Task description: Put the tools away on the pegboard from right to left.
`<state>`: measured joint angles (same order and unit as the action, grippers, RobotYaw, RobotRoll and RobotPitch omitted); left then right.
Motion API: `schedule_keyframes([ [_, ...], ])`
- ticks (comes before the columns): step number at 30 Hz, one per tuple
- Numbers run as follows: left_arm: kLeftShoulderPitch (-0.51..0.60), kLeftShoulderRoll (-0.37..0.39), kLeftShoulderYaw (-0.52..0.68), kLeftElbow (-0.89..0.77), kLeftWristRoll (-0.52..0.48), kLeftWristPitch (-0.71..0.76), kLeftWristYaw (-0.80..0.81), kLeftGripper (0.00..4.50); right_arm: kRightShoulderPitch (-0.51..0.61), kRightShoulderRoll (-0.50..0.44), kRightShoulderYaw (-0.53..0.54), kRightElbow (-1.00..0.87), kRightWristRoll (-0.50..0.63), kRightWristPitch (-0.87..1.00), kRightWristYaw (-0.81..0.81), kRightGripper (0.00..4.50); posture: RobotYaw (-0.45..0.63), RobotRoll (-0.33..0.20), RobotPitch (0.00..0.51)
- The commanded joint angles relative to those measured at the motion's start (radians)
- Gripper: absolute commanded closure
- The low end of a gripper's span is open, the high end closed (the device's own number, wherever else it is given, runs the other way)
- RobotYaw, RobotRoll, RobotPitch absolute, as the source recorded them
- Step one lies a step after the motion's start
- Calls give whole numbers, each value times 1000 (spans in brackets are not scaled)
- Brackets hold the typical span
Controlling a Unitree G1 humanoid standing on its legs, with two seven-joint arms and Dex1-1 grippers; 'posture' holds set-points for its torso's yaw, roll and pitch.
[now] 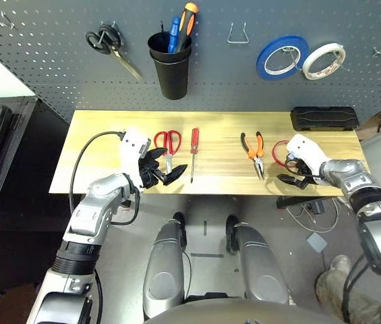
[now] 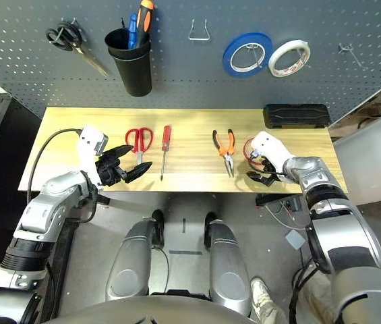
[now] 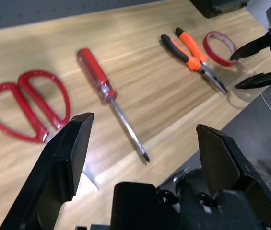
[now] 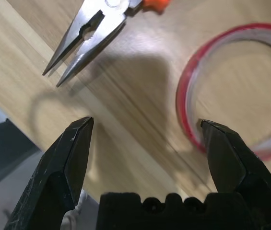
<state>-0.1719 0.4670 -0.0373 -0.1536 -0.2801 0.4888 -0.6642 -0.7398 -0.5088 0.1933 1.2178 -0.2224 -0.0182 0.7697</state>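
A pale wooden table (image 1: 217,169) with visible grain carries pliers (image 1: 253,152) of bare grey metal with glossy orange-and-black grips, a screwdriver (image 1: 193,152) with a translucent red plastic handle, and a shiny red tape ring (image 4: 231,91); behind, a matt grey perforated pegboard (image 1: 55,61).

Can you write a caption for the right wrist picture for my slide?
Open right gripper hovers over the table edge beside the red tape ring, near the pliers tips.

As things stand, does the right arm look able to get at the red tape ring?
Probably yes. The right claw is open and hovers at the red tape ring by the table's near edge; the orange-handled pliers lie apart beside it, with nothing between.
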Motion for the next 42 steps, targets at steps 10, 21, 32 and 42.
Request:
schedule_keyframes([
  [10, 46, -1, 16, -62, -7, 44, 31, 0, 19, -5, 54, 49, -88, -17, -132, 2802, 235, 0, 341],
  [21, -45, -33, -32, 1, -1, -29, -17, 0, 179, -90, -27, -85, -65, -267, -469, 4470, 159, 0, 313],
  [32, -108, -81, -26, -161, -112, -90, -89, 0, 469, -164, -150, -291, -81, -523, -877, 4470, 118, 0, 297],
  [42, -193, -88, -13, -365, -257, 22, -31, 0, 475, -262, -285, -142, -22, -687, -1033, 4470, 132, 0, 297],
])
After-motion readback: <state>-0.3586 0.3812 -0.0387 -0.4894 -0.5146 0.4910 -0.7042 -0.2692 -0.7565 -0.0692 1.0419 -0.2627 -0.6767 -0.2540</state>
